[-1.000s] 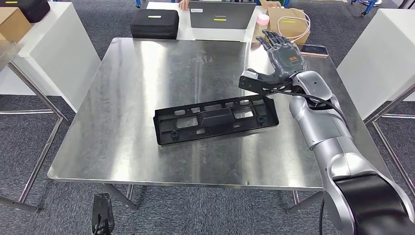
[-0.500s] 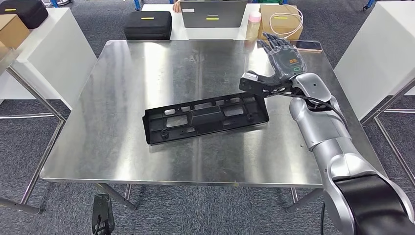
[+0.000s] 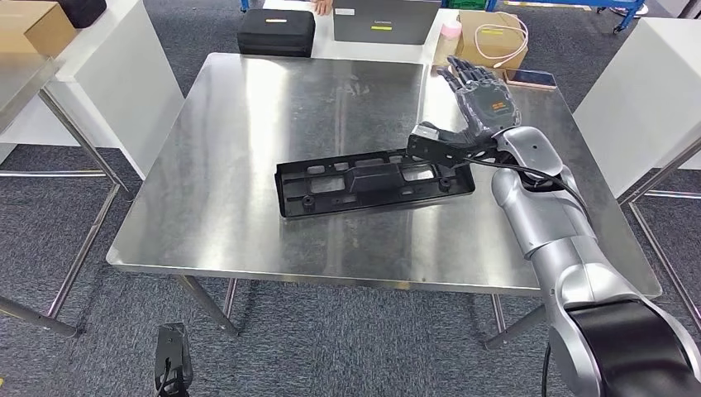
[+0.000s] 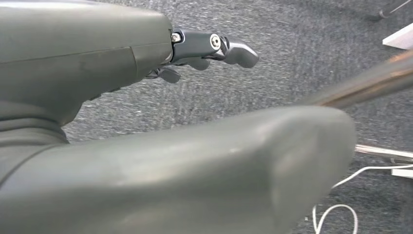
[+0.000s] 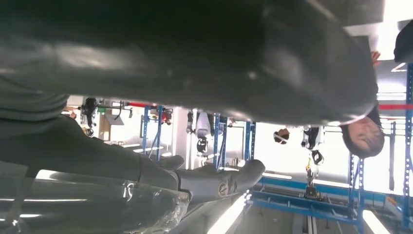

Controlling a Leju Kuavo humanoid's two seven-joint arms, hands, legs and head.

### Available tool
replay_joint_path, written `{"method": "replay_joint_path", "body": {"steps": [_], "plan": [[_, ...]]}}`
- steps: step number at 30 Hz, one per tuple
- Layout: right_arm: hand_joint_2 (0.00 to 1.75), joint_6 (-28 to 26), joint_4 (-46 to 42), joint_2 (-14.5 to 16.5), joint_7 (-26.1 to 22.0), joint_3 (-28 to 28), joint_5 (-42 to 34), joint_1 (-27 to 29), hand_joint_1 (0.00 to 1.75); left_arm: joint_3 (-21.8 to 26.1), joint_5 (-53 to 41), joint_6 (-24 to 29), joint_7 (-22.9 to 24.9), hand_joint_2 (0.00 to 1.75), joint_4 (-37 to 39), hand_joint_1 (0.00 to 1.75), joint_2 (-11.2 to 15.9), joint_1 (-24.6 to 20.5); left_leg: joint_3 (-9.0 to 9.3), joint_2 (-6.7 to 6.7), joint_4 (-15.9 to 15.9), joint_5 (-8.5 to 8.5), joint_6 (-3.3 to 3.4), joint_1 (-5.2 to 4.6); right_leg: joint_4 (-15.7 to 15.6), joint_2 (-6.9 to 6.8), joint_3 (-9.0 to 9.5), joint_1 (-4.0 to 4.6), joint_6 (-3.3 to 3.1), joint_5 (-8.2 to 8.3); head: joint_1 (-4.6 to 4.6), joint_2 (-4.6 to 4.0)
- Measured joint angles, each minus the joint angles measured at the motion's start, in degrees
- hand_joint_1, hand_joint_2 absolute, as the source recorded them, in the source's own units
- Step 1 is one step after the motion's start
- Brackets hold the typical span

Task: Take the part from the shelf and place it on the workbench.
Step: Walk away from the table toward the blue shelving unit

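Note:
The part (image 3: pixel 374 183), a long black plastic frame with cut-outs, lies flat on the steel workbench (image 3: pixel 248 124), about in its middle. My right hand (image 3: pixel 475 103) hovers at the part's right end, fingers spread and pointing away from me, its thumb over the frame's far right corner; whether the thumb touches it I cannot tell. The right wrist view shows that hand's fingers (image 5: pixel 219 183) stretched out with nothing in them. My left hand (image 4: pixel 209 48) hangs over grey carpet, fingers loosely extended and holding nothing.
Beyond the workbench stand a black case (image 3: pixel 275 35), a laptop (image 3: pixel 384 21), a pink bottle (image 3: pixel 450 31) and a cardboard box (image 3: pixel 489 41) with a cable. A phone (image 3: pixel 533 79) lies at the bench's far right corner. White tables (image 3: pixel 124 74) flank both sides.
The whole picture has shifted, so the camera moved. The part stays flat on the workbench. My right hand keeps its spread pose, its thumb now lower, over the part's right end.

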Motion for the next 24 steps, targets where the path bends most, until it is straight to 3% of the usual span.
{"method": "replay_joint_path", "body": {"steps": [1,2,3,4,6,7,9,11,12,14,15,16,18,20,21,23,24], "plan": [[0.00,0.00,0.03,-0.01,0.00,0.00,0.01,0.08,0.00,-0.01,0.01,0.03,-0.08,0.00,0.00,0.00,0.00,0.01,-0.81,0.01,0.03,0.59,0.10,-0.18,3.44,0.00,-0.62,0.07,0.15,-1.37,0.02,0.00],[0.00,0.00,0.06,0.00,0.00,0.00,0.02,0.19,0.00,0.00,0.02,0.07,-0.16,0.00,0.00,0.00,0.00,0.01,-1.60,0.01,0.05,1.18,0.17,-0.39,5.01,0.00,-0.16,0.24,0.44,-1.73,0.03,0.00],[0.00,0.00,0.08,0.01,0.00,0.00,0.02,0.27,0.00,0.01,0.04,0.10,-0.24,0.00,0.00,0.00,0.00,0.01,-2.30,0.00,0.07,1.73,0.23,-0.61,4.40,0.00,1.37,0.47,0.69,-1.27,0.04,0.01],[0.00,0.00,0.09,0.03,0.00,0.00,0.03,0.29,0.00,0.01,0.08,0.10,-0.33,0.00,0.00,0.00,0.00,0.01,-2.92,-0.01,0.08,2.27,0.27,-0.84,1.56,0.02,4.06,0.82,0.70,-0.43,0.04,0.01],[0.00,0.00,0.08,0.09,0.00,0.00,0.03,0.06,0.00,0.01,0.21,0.11,-0.53,0.00,0.00,0.00,-0.08,-0.01,-3.86,-0.03,0.11,3.26,0.17,-1.23,-7.27,-0.01,10.65,1.69,-0.26,0.03,-0.01,0.01],[0.00,-0.01,0.07,0.11,0.00,0.00,0.02,-0.08,0.00,0.01,0.27,0.11,-0.64,0.00,0.00,0.00,-0.14,-0.02,-4.16,-0.01,0.10,3.72,0.02,-1.34,-10.77,-0.03,13.06,2.06,-0.84,-0.16,-0.09,0.01],[0.00,-0.01,0.07,0.14,0.00,0.00,0.02,-0.28,0.00,0.01,0.37,0.13,-0.77,0.00,0.01,0.00,-0.26,0.00,-4.51,0.04,0.01,4.63,-0.52,-1.23,-13.68,-0.12,14.64,2.45,-1.64,-0.31,-0.11,0.02],[0.00,0.00,0.09,0.23,0.00,0.00,0.04,-0.37,0.00,-0.01,0.37,0.15,-0.81,0.00,0.02,0.00,-0.30,0.08,-5.00,-0.05,0.26,4.52,-1.27,-1.04,-14.19,-0.22,14.10,1.65,-2.44,0.89,-0.03,0.01],[0.00,0.00,0.10,0.34,0.00,0.00,0.04,-0.45,0.00,0.00,0.36,0.15,-0.82,0.00,0.02,0.00,-0.32,0.11,-5.55,-0.12,1.41,2.95,-1.80,-0.92,-14.48,-0.31,13.71,1.20,-2.95,1.64,-0.10,0.00],[0.00,0.00,0.11,0.60,0.00,0.00,0.05,-0.61,0.00,-0.01,0.35,0.14,-0.83,0.00,0.02,0.00,-0.28,0.13,-7.43,-0.20,7.16,-2.77,-3.07,-0.26,-14.74,-0.47,12.53,0.64,-3.48,3.11,-0.28,0.00],[0.00,0.00,0.12,0.68,0.00,0.00,0.05,-0.62,0.00,-0.01,0.35,0.13,-0.83,0.00,0.02,0.00,-0.26,0.14,-8.49,-0.18,11.30,-5.51,-3.71,0.25,-14.73,-0.51,11.73,0.52,-3.46,3.79,-0.40,0.00],[0.00,0.00,0.13,0.72,0.00,0.00,0.05,-0.58,0.00,-0.01,0.34,0.13,-0.83,0.00,0.02,0.00,-0.22,0.15,-9.29,-0.14,14.90,-7.11,-4.26,0.73,-14.70,-0.52,11.00,0.39,-3.26,4.37,-0.44,0.00],[0.00,0.00,0.18,0.70,0.00,0.00,0.05,-0.43,0.00,-0.01,0.26,0.11,-0.81,0.00,0.02,0.00,-0.10,0.16,-8.16,0.00,17.33,-5.60,-5.57,1.87,-14.46,-0.57,9.15,-0.26,-2.39,5.69,-0.47,0.00],[0.00,0.00,0.20,0.66,0.00,0.00,0.04,-0.39,0.00,-0.03,0.12,0.10,-0.80,0.00,0.02,0.00,-0.04,0.09,-3.57,0.16,12.83,-2.65,-6.87,2.97,-13.73,-0.58,7.45,-0.87,-1.40,6.66,-0.52,0.00],[0.00,0.00,0.20,0.58,0.00,-0.01,0.04,-0.48,0.00,-0.05,0.08,0.09,-0.80,0.00,0.02,0.00,-0.06,0.00,-0.92,0.11,9.28,-2.88,-7.26,3.21,-13.13,-0.58,6.75,-0.95,-1.05,6.87,-0.62,0.00],[0.00,0.00,0.19,0.42,0.01,-0.03,0.03,-0.64,0.00,-0.11,0.02,0.05,-0.79,0.00,0.02,0.00,-0.08,-0.19,2.66,-0.08,3.69,-4.28,-7.06,3.26,-12.21,-0.58,5.55,-0.67,0.04,7.60,-0.66,0.00],[0.00,0.00,0.20,0.33,0.02,-0.04,0.03,-0.65,0.00,-0.14,0.02,0.04,-0.78,0.00,0.02,0.00,-0.07,-0.21,2.95,-0.22,2.62,-4.75,-6.46,2.89,-12.27,-0.60,5.20,-0.58,0.77,8.16,-0.64,0.00]]}}
